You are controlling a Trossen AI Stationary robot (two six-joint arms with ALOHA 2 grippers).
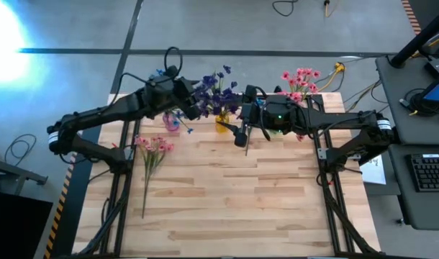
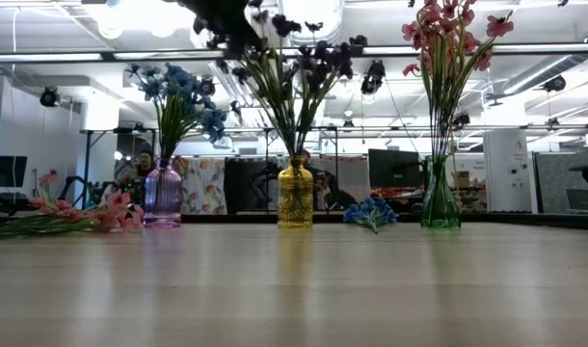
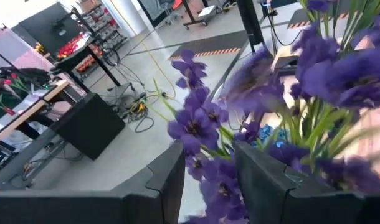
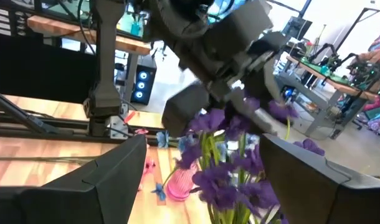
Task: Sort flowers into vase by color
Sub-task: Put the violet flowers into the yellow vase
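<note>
A yellow vase (image 2: 295, 193) at the table's far edge holds dark purple flowers (image 1: 218, 92). My left gripper (image 3: 209, 180) is high over that bunch, reaching in from the left, part open around a purple flower (image 3: 196, 127). To the left a violet vase (image 2: 163, 193) holds blue flowers (image 2: 178, 92). To the right a green vase (image 2: 440, 198) holds pink flowers (image 1: 300, 78). My right gripper (image 4: 204, 140) stands open just right of the yellow vase (image 1: 222, 126), touching nothing. Pink flowers (image 1: 153, 147) lie flat on the table at the left. My left gripper has a purple flower between its two fingers, and the blossoms (image 3: 205, 167) fill the gap. These blossoms hide the stem, so whether it is pinched cannot be told. The fingers come nearly level from the table's left. The flower is still in the yellow vase's bunch.
A blue sprig (image 2: 371, 212) lies on the table between the yellow and the green vase. The wooden tabletop (image 1: 234, 201) stretches toward the near edge. Desks, screens and cables stand beyond the table.
</note>
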